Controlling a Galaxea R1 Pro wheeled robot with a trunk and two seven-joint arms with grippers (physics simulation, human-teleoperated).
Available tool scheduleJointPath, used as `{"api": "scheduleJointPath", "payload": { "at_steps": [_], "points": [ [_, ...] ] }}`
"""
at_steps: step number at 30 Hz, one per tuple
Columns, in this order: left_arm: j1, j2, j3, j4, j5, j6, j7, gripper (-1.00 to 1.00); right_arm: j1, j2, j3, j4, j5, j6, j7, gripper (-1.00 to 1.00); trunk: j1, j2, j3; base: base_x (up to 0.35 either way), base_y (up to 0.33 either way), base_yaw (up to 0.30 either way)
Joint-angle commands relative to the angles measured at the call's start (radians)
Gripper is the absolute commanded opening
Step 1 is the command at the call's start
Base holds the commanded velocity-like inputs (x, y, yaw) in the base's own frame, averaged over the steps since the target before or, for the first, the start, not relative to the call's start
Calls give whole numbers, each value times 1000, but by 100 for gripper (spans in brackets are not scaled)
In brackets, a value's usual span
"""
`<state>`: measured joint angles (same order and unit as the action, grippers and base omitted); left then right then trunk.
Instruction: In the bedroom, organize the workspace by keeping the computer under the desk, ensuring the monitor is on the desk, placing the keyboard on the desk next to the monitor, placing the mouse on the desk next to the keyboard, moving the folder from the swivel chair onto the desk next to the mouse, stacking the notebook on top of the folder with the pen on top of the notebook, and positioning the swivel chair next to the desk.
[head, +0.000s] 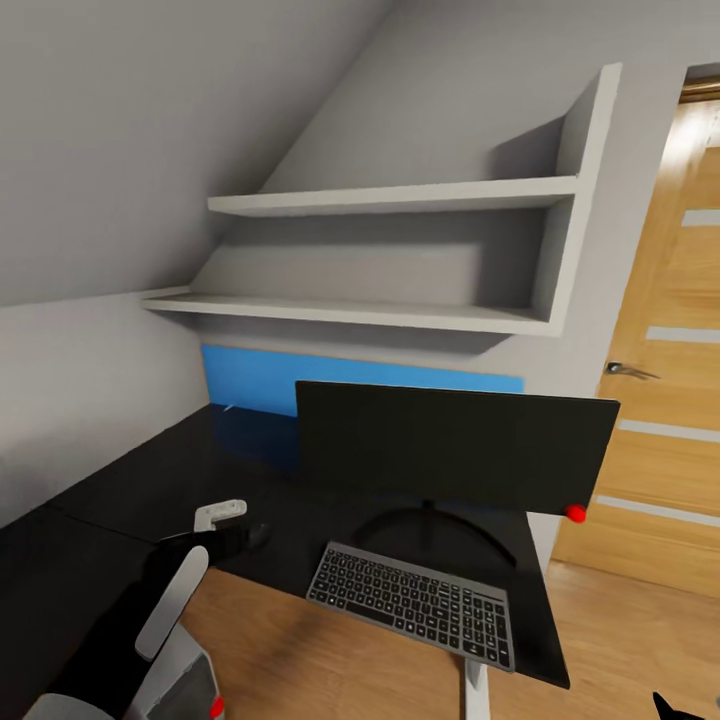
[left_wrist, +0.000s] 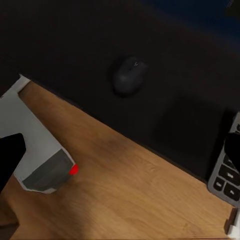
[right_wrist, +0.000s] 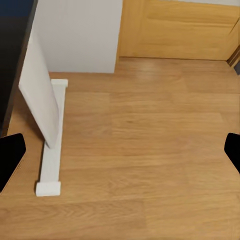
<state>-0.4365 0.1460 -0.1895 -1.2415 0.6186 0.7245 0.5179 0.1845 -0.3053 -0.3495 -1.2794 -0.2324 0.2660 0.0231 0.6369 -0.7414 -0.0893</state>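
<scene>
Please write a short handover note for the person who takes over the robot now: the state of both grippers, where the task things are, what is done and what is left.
Left gripper: open, empty, above the desk's front edge, near the mouse.
Right gripper: open, empty, high over the wood floor beside a white desk leg.
Done: the monitor stands on the desk; the keyboard lies in front of it; the mouse lies on the desk to the keyboard's left, apart from it. The computer stands on the floor at the desk's front edge; whether it counts as under is hard to tell.
Left: folder, notebook, pen, swivel chair.
</scene>
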Motion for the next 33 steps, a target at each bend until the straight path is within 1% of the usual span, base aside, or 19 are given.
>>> {"api": "scheduleJointPath", "payload": {
  "at_steps": [1, 2, 4, 8, 11, 15, 17, 18, 19, 20, 21, 23, 26, 33],
  "points": [
    [-1, 1, -3, 7, 9, 0, 3, 100, 0, 0, -1, -2, -6, 6, 3, 100, 1, -1, -1, 254, 175, 0],
    [-1, 2, -3, 37, 5, -1, -28, 100, 0, 0, -2, -2, -7, 6, 3, 100, 1, -1, -1, 265, 185, 0],
    [-1, 4, -2, 53, 4, -2, -46, 100, 1, 0, -2, -2, -8, 6, 4, 100, 1, -1, -1, 268, 189, 0],
    [-1, 6, -2, 77, 3, -12, -72, 100, 1, 0, -2, -2, -8, 6, 4, 100, 1, -1, -1, 272, 195, 0],
    [-3, 8, -2, 112, 3, -29, -93, 100, 1, 0, -2, -1, -8, 6, 4, 100, 1, -1, -1, 275, 195, 0],
    [-7, 7, -2, 145, -6, -48, -113, 100, 1, 0, -2, -1, -8, 6, 4, 100, 1, -1, -1, 282, 178, 0],
    [-9, 2, -3, 161, -29, -56, -118, 100, 1, 0, -2, -1, -9, 6, 4, 100, 1, -1, -1, 197, 94, 0],
    [-10, -1, -4, 171, -51, -70, -121, 100, 1, 0, -2, -1, -9, 6, 4, 100, 1, -1, -1, 123, 59, 0],
    [-11, -3, -4, 177, -62, -79, -121, 100, 1, 0, -2, -1, -9, 6, 4, 100, 1, -1, -1, 98, 47, 0],
    [-12, -12, -6, 189, -81, -95, -124, 100, 1, 0, -2, -1, -10, 6, 4, 100, 1, -1, -1, 63, 30, 0],
    [-12, -19, -8, 194, -89, -102, -126, 100, 1, 0, -2, -1, -10, 6, 4, 100, 1, -1, -1, 50, 24, 0],
    [-19, -42, -18, 215, -114, -117, -131, 100, 1, 0, -2, -1, -10, 6, 4, 100, 1, -1, -1, 26, 13, 0],
    [-29, -55, -23, 236, -127, -124, -134, 100, 1, 0, -2, -1, -10, 6, 5, 100, 1, -1, -1, 107, 5, 0],
    [-35, -66, -36, 270, -133, -141, -147, 100, 1, 0, -2, -1, -10, 6, 5, 100, 1, -1, -1, 150, 1, 0]
  ]
}}
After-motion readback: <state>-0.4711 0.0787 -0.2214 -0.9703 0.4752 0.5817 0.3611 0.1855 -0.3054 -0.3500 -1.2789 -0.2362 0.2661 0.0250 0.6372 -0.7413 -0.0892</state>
